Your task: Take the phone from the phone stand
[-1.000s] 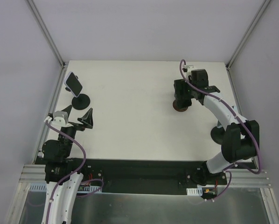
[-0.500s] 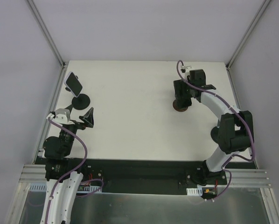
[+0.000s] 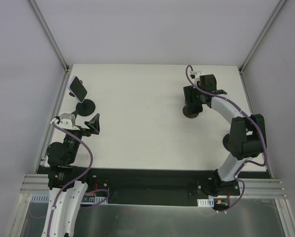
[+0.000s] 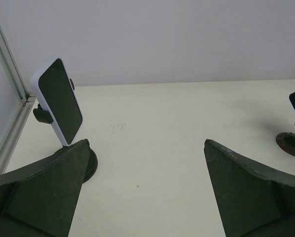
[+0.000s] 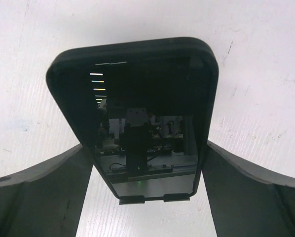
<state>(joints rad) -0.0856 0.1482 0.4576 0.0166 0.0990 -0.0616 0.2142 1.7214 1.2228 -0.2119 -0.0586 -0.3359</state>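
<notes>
1. Arms rise from the bottom edge of the top view. Nearest them, at the lower left of the table (image 3: pixel 137 143), the left gripper (image 4: pixel 146 145) is held high with its jaws spread wide and nothing between them.
2. Further up, at the right of the top view, a round dark stand base (image 3: pixel 190 114) sits on the table. It shows again at the right edge of the left wrist view.
3. Above that base the right gripper (image 5: pixel 146 148) straddles the dark phone (image 5: pixel 137 94).
   - In the right wrist view the phone fills the middle of the frame.
   - One finger lies at each long edge, in the lower left and lower right corners.
   - The jaws are wide, but it cannot be told whether they already press on the case or only flank it.
   - Judged from this, the step in hand is taking hold of this phone while it sits in its stand.
   - The next move calls for a firm pinch across both edges, then a lift along the cradle, so that the base is not dragged or tipped.
4. Farthest away, at the upper left of the table, a white phone (image 4: pixel 61 101) leans in its own black stand (image 3: pixel 86 106). It is just beyond the left gripper and untouched.
</notes>
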